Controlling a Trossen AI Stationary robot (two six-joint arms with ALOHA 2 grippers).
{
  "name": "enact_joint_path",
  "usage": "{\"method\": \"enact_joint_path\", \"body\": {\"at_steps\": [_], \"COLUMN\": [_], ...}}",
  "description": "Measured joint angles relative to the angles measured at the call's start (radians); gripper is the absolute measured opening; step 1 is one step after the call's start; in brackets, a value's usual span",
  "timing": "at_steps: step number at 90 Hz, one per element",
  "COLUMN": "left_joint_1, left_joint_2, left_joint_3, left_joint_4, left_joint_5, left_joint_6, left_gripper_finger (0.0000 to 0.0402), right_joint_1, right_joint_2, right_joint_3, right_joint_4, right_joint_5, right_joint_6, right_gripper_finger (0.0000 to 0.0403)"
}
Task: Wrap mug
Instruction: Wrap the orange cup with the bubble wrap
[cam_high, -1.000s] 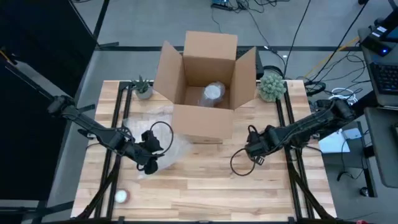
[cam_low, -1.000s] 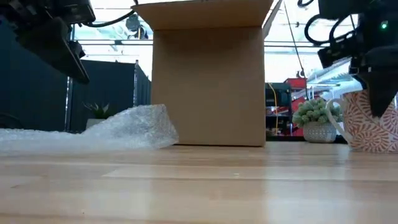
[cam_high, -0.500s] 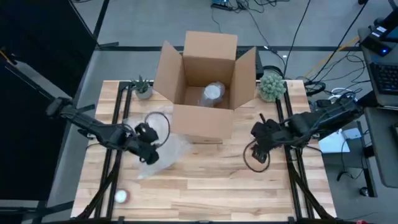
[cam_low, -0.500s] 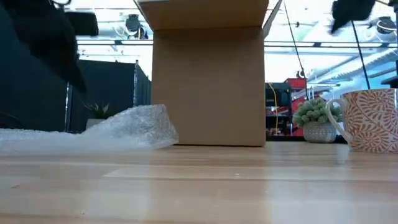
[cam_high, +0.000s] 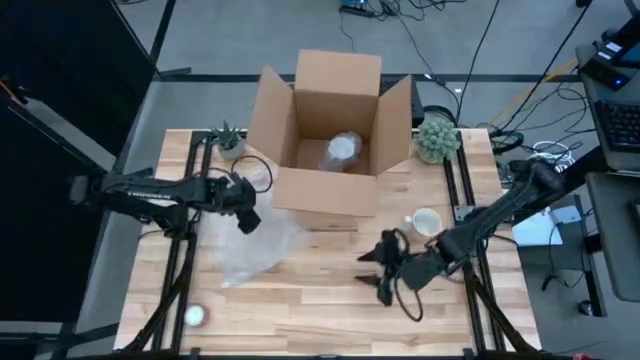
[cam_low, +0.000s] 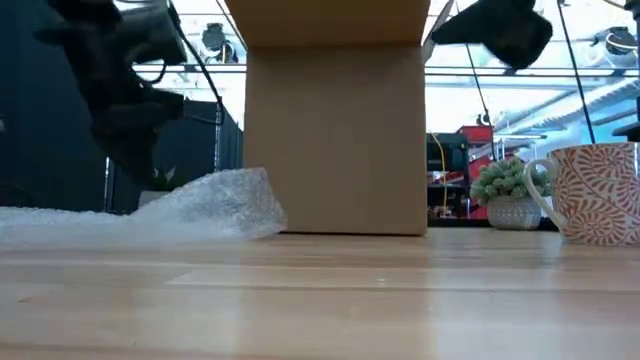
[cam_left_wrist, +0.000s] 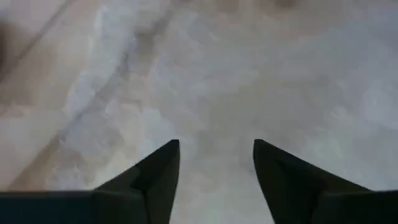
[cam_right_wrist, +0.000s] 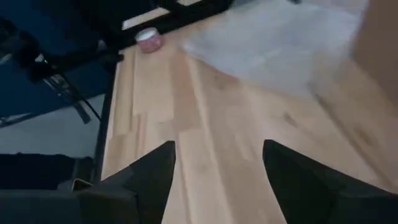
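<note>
The mug (cam_high: 426, 222) stands upright on the table (cam_high: 330, 310), right of centre and just in front of the box's right corner; the low view shows its red leaf pattern and its handle turned toward the box (cam_low: 335, 130). Nothing grips it.

The right gripper (cam_high: 381, 270) hangs over bare wood near the table's middle, apart from the mug, its fingers (cam_right_wrist: 146, 177) spread wide and empty (its wrist view shows only planks between them).

The bubble wrap (cam_high: 255, 245) lies flat on the left half of the table, one edge bunched up against the box front. The left gripper (cam_high: 245, 215) hovers over the wrap's far edge, close to the box; its fingers (cam_left_wrist: 158, 174) are parted with nothing between them, the wrap blurred beneath, so whether they touch it cannot be told.

The open box holds what appears to be a wrapped bundle (cam_high: 341, 150). A small plant (cam_high: 229, 141) sits at the far left corner, a bushier one (cam_high: 436, 138) at the far right. A small pink jar or candle rests near the front left edge.
</note>
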Motion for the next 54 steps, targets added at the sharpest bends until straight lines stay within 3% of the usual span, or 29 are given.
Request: {"method": "enact_joint_path", "body": {"at_steps": [14,26,45,54], "left_joint_1": [0.054,0.061,0.060,0.062], "left_joint_2": [0.020,0.027,0.029,0.033], "left_joint_3": [-0.068,-0.074,-0.083,-0.092], "left_joint_4": [0.035,0.080,0.112,0.111], "left_joint_5": [0.049,0.051,0.096,0.045], "left_joint_6": [0.011,0.029,0.032,0.031], "left_gripper_finger": [0.0207,0.0195,0.0091,0.0044], "right_joint_1": [0.013,0.014,0.020,0.019], "right_joint_2": [0.175,0.253,0.279,0.279], "right_joint_3": [0.000,0.000,0.000,0.001], "right_joint_4": [0.323,0.527,0.570,0.549], "right_joint_5": [0.043,0.043,0.043,0.043], "right_joint_6": [-0.084,-0.153,-0.260,-0.259], "right_gripper_finger": [0.0228,0.0228,0.0228,0.0228]}}
